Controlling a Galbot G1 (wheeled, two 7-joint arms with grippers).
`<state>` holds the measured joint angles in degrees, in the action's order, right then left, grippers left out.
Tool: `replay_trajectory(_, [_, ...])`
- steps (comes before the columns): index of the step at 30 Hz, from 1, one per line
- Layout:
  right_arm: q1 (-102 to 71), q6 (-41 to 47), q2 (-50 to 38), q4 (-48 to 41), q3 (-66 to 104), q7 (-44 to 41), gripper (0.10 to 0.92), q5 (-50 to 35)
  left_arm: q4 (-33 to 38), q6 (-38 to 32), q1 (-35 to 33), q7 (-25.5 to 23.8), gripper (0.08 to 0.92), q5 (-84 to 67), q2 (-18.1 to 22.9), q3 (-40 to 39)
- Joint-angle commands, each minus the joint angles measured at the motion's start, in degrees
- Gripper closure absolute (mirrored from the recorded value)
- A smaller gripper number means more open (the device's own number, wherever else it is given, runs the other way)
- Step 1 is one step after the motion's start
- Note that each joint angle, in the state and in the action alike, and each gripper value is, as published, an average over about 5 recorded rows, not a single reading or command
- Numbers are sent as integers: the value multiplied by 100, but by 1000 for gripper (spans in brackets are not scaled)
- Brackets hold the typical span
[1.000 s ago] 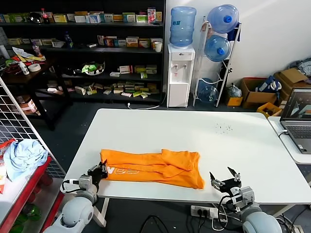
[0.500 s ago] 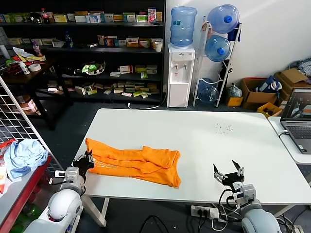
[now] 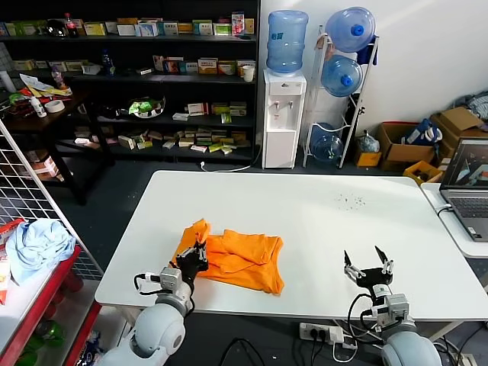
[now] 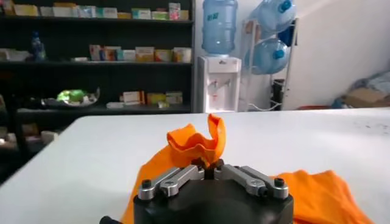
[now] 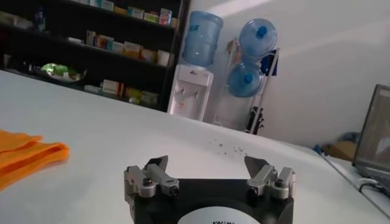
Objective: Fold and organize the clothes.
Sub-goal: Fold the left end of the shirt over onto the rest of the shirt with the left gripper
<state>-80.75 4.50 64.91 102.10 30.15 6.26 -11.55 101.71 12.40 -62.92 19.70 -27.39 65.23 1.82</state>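
The orange T-shirt lies bunched on the white table near its front left. My left gripper is shut on the shirt's left edge and holds a raised fold of orange cloth over the rest of the shirt. In the left wrist view the gripper pinches that fold between its tips. My right gripper is open and empty at the table's front right, well clear of the shirt; it also shows in the right wrist view, with the shirt's edge far off. The lettering is hidden.
A light blue cloth bundle lies on a red rack at the left. A laptop stands on a side table at the right. Shelves and a water dispenser stand behind the table.
My left gripper has carried the shirt's left edge to the right, over the shirt, so the shirt is now shorter and bunched. The right gripper has shifted slightly right and stays open.
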Motion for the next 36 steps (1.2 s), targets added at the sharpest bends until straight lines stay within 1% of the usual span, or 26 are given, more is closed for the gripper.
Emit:
replay_trajectory(1, [-10, -222, 40, -73, 36, 56, 203, 66, -617, 62, 726, 146, 869, -76, 1054, -1194])
replay_trajectory(5, [3, -199, 29, -104, 39, 53, 203, 64, -761, 93, 818, 203, 869, -119, 1226, -1377])
replay_trajectory(11, [82, -163, 31, -180, 1, 59, 203, 61, -876, 79, 772, 231, 869, -142, 1449, -1606])
replay_trajectory(13, [106, -155, 33, -211, -12, 63, 203, 59, -854, -8, 748, 212, 853, -171, 1484, -1657])
replay_trajectory(16, [123, -149, 36, -239, -24, 67, 203, 54, -771, -188, 722, 182, 786, -253, 1492, -1687])
replay_trajectory(20, [130, -141, 44, -240, -39, 66, 203, 57, -670, -488, 690, 182, 674, -410, 1439, -1641])
replay_trajectory(23, [137, -134, 36, -235, -44, 66, 203, 55, -475, -645, 616, 173, 587, -534, 1293, -1523])
replay_trajectory(27, [147, -115, 17, -238, -69, 62, 203, 55, -125, -679, 487, 165, 466, -747, 943, -1260])
replay_trajectory(31, [152, -110, 7, -236, -118, 49, 203, 61, -11, -673, 328, 94, 353, -795, 414, -850])
replay_trajectory(36, [115, -135, -34, -265, -131, 29, 203, 52, -170, -589, 161, -64, 218, -795, -220, -440])
